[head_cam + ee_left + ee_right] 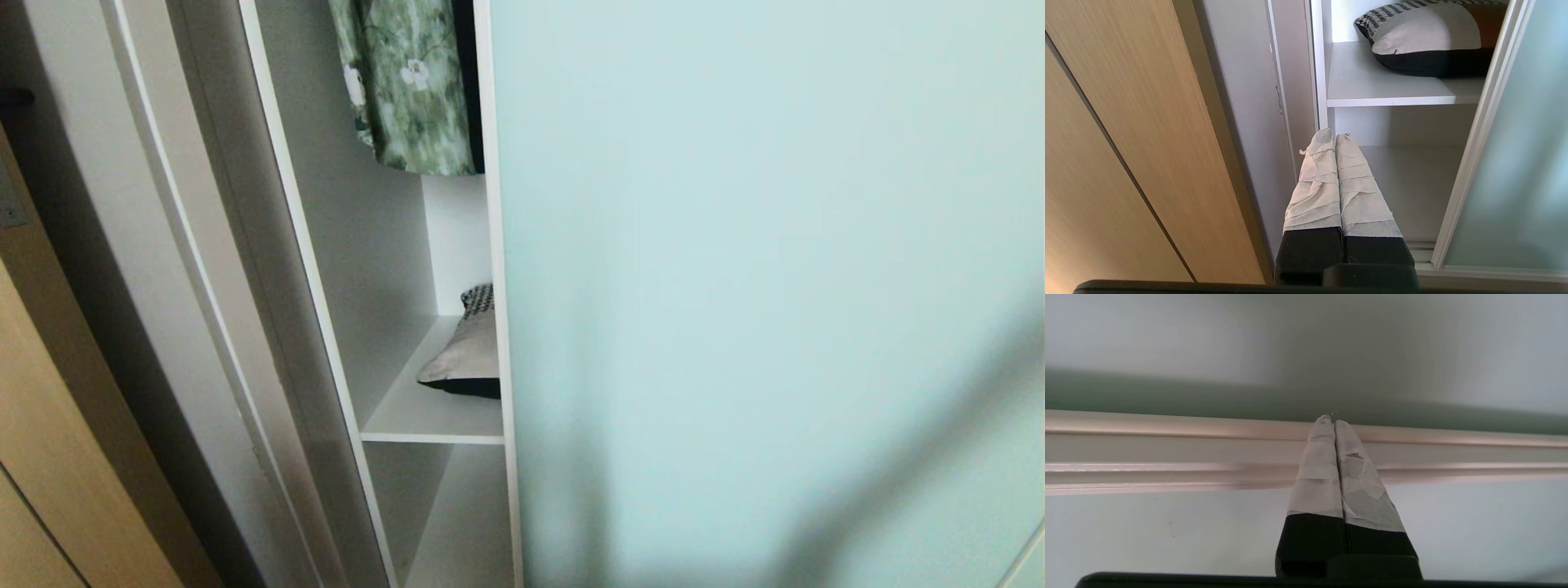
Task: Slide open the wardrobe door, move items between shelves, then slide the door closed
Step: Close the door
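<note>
In front of the wardrobe, the door (767, 286) stands upright, its long axis vertical, covering most of the head view; only a narrow gap is open at its left edge. Through that gap the cushion (469, 351) lies flat on a white shelf (424, 412), partly hidden behind the door's frame, its houndstooth strip toward the back wall. A second shelf (1412, 183) shows below it, and a green flowered garment (408, 82) hangs above.

The right gripper (1330, 418) has its taped fingers pressed together and empty, with the tips close to the silver frame rail (1167, 449) of a glass panel. Closed like this, the fingers probably serve as a blunt pusher against the frame, since the flat glass offers nothing to pinch; whether they touch the rail cannot be told.

The left gripper (1333, 136) is likewise closed on nothing, low beside the wardrobe's side panel (1245, 122), pointing toward the lower shelf. It seems parked.
</note>
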You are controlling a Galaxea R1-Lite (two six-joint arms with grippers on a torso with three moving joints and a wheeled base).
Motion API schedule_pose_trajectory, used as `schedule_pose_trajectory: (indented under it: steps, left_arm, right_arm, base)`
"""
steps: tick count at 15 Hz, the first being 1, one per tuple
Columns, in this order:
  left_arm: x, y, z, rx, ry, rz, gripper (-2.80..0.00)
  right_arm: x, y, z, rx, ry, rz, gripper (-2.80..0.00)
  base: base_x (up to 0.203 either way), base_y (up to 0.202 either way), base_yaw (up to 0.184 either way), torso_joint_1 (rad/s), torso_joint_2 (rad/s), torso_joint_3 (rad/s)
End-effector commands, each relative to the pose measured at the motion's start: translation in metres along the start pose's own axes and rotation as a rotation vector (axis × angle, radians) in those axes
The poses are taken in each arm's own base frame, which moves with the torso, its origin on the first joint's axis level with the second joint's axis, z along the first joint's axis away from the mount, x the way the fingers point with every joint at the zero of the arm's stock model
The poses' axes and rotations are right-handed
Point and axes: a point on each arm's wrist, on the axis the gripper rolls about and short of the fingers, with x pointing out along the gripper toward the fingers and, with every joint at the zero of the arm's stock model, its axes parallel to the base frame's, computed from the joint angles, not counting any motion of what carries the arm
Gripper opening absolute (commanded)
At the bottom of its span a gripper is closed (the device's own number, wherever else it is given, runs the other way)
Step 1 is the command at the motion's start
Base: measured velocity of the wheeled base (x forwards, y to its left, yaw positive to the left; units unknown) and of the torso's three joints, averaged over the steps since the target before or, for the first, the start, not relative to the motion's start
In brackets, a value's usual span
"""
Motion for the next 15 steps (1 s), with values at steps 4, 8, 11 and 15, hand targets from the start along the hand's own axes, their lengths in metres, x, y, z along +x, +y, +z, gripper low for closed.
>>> schedule_pose_trajectory:
  steps: [4, 8, 11, 15]
  left_arm:
    - [0.000, 0.000, 0.000, 0.000, 0.001, 0.000, -2.80]
    - [0.000, 0.000, 0.000, 0.000, 0.003, 0.000, -2.80]
    - [0.000, 0.000, 0.000, 0.000, 0.002, 0.000, -2.80]
    - [0.000, 0.000, 0.000, 0.000, 0.002, 0.000, -2.80]
  right_arm:
    - [-0.010, 0.023, -0.023, -0.008, 0.037, 0.016, -2.80]
    - [-0.016, 0.036, -0.040, -0.014, 0.062, 0.021, -2.80]
    - [-0.016, 0.039, -0.059, -0.011, 0.107, 0.020, -2.80]
    - [-0.012, 0.046, -0.087, -0.023, 0.161, 0.027, -2.80]
  base:
    - [0.000, 0.000, 0.000, 0.000, 0.00, 0.000]
    - [0.000, 0.000, 0.000, 0.000, 0.00, 0.000]
    - [0.000, 0.000, 0.000, 0.000, 0.00, 0.000]
    - [0.000, 0.000, 0.000, 0.000, 0.00, 0.000]
